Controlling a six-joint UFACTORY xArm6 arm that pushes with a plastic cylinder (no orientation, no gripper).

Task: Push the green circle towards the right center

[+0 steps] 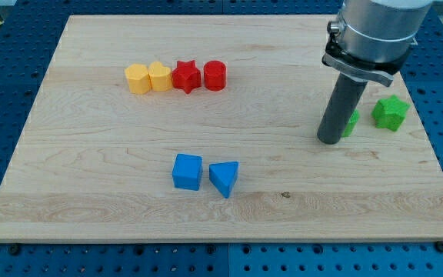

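Observation:
The green circle (351, 123) sits at the view's right, mostly hidden behind my rod; only its right edge shows. My tip (330, 140) rests on the board directly against the circle's left side. A green star (390, 113) lies just to the right of the circle, near the board's right edge.
A row of blocks stands at the upper left: a yellow hexagon (138, 78), a yellow block (160, 76), a red star (186, 76) and a red cylinder (215, 75). A blue cube (188, 171) and a blue triangle (224, 178) lie at the lower middle of the wooden board (91, 192).

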